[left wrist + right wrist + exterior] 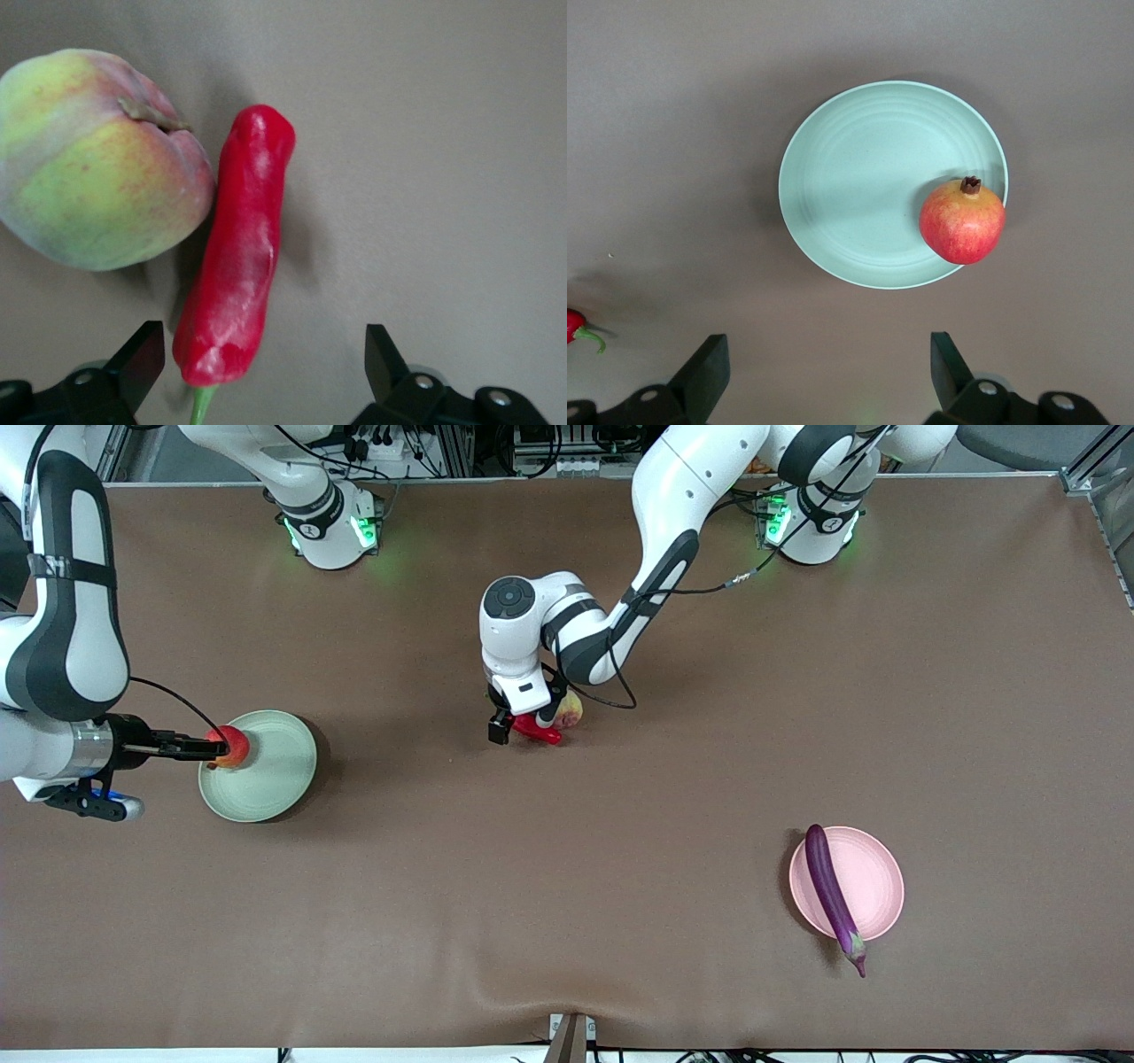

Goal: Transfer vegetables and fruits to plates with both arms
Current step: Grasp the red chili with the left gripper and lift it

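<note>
Starting at the right arm's end of the table: the right gripper (213,749) is up over the rim of the green plate (270,775), fingers spread wide and holding nothing. In the right wrist view you can see both fingertips (709,363) with a big gap between them and just table under them. The pomegranate (962,221) sits on that plate right at its rim, crown tipped toward the camera, on the edge toward the right arm's end of the table. No contact between it and the gripper that I can see.

Middle of the table: the left arm reaches in from its base and the left gripper (523,731) hangs low over the chili (235,257). Its jaws are wide open too, nothing gripped. From the left wrist view the chili lies flat on the table, lengthwise between the open fingers (142,359), with its green stem end closest to the gripper. The peach (97,159) is right beside the chili, touching it or as good as; I can't tell which. In the front view the peach is mostly hidden by the wrist, a bit farther from the camera than the chili.

Toward the left arm's end, nearer the camera: the pink plate (868,877) with the eggplant (831,890) lying across it. It's longer than the plate, so both ends stick out over the rim, stem cap toward the camera.
</note>
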Controlling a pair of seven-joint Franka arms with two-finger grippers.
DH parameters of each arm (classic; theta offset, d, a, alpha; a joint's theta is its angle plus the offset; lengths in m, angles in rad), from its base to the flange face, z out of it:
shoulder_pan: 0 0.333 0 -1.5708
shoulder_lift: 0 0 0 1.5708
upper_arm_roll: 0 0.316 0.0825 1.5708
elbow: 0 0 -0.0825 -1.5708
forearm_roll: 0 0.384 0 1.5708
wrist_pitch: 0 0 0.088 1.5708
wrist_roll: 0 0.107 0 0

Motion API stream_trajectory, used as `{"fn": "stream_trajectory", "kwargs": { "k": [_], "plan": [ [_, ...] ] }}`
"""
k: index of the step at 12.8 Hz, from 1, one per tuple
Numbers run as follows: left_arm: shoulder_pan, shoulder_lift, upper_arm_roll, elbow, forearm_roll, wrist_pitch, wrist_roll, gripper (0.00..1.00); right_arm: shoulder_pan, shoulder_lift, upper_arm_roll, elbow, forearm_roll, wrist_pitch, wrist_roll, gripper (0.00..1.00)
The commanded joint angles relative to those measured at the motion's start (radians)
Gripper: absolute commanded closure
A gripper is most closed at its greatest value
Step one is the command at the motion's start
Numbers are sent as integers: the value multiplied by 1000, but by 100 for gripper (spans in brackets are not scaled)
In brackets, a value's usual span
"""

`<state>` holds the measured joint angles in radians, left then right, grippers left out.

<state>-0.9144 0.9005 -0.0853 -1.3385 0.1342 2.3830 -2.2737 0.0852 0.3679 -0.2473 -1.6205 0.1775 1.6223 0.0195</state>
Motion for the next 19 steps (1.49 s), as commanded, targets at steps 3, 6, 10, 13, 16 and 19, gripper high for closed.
{"fn": "stream_trajectory", "kwargs": {
  "k": [3,6,10,13,16,19],
  "plan": [
    [-9,49,15,16,1,59,-30,0,-1,-9,-1,7,13,-19,17,0],
    [-26,60,27,15,2,70,-32,100,-1,-11,-1,7,13,-21,17,0],
    [-26,9,29,15,1,61,-40,100,-1,-12,-1,19,13,-48,25,0],
    [-17,-98,32,16,-2,-11,-44,100,-2,-14,-3,36,94,-113,48,0],
    [49,-240,52,13,7,-97,-21,100,27,-14,14,48,135,-130,225,0],
    [143,-349,47,12,-7,-232,144,100,161,-9,16,37,158,-57,348,0]
  ]
}}
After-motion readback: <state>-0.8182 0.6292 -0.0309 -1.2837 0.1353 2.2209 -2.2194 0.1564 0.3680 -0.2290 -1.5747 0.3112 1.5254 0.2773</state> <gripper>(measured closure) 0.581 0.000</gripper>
